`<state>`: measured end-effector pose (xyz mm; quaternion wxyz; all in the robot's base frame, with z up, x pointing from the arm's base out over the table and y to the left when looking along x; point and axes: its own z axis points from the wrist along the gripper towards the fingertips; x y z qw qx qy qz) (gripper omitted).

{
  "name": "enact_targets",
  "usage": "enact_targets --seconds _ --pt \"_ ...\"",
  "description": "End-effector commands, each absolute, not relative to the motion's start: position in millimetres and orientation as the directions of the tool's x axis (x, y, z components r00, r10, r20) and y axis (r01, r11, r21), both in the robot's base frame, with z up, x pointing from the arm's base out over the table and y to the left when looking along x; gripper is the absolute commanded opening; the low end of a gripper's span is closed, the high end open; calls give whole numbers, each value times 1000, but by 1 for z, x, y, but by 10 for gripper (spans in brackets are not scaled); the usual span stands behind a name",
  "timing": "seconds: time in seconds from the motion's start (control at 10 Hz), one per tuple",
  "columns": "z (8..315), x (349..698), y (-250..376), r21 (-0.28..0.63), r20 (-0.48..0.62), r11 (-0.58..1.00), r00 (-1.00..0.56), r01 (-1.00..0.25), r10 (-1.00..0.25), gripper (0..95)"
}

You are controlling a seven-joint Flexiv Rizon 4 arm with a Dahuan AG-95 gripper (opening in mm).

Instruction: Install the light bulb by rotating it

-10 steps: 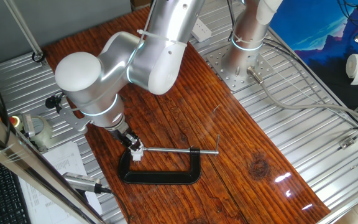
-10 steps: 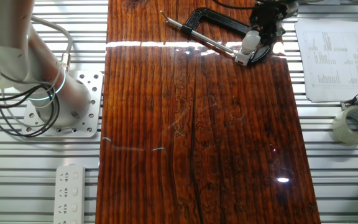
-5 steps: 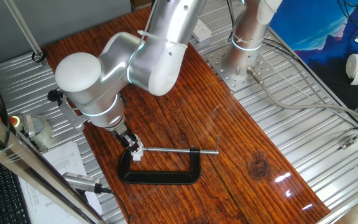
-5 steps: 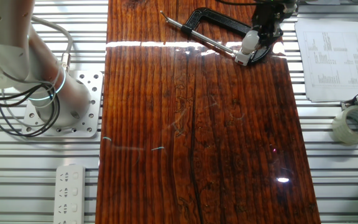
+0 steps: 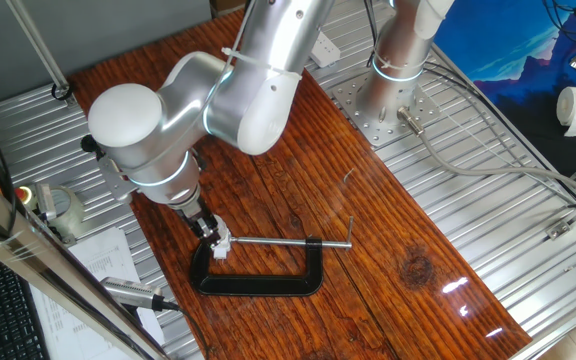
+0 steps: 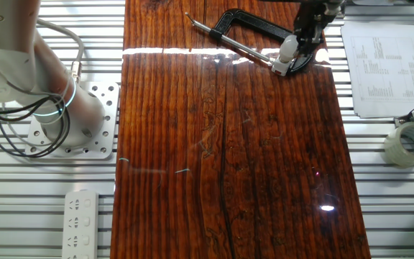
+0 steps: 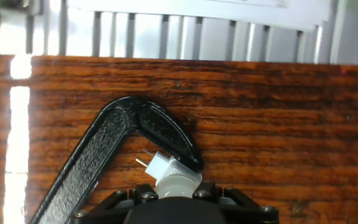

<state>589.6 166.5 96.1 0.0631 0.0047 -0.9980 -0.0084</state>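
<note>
One grip: the fingers (image 7: pixel 176 194) sit closed around the light bulb (image 7: pixel 178 185), its white dome just showing between them in the hand view.
Bulb place: the light bulb stands base-down in the small white socket block (image 7: pixel 160 167), which is pinched in the black C-clamp (image 5: pixel 258 278) on the tabletop (image 6: pixel 228 144).
Contact: bulb and socket look joined; how deep the thread sits is hidden.
Done, by my reading: bulb brought to the socket and started into it.
Left, by my reading: more turning until it seats, then letting go and lifting clear.
Around: a paper sheet (image 6: pixel 383 68) and a tape roll (image 6: pixel 410 142) lie off the board, well apart.
</note>
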Motion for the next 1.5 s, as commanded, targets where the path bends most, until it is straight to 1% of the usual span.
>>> enact_targets --seconds 0.1,0.2,0.3,0.4,0.6,0.7,0.8,1.0,1.1,1.2,1.3,1.4,1.5 --pt "97 589 167 3 128 1000 -992 15 15 380" --pt "96 588 166 5 125 1000 -992 11 10 570" --pt "96 588 165 11 123 1000 -992 1 0 570" --pt "95 587 165 16 120 1000 -993 -4 -6 760" --pt "97 588 164 27 111 999 -993 -33 -36 760" --pt "100 588 165 29 111 998 -992 -61 -64 950" --pt "104 588 166 34 118 994 -988 -100 -103 950" --pt "109 587 168 63 106 924 -918 -377 -382 950" --pt "111 587 169 85 91 863 -859 -497 -504 760" --pt "112 588 170 98 79 799 -796 -593 -601 760" --pt "113 588 172 106 70 724 -721 -682 -689 570" --pt "113 588 172 118 61 644 -642 -756 -764 570" --pt "113 588 172 130 59 582 -579 -803 -813 570"
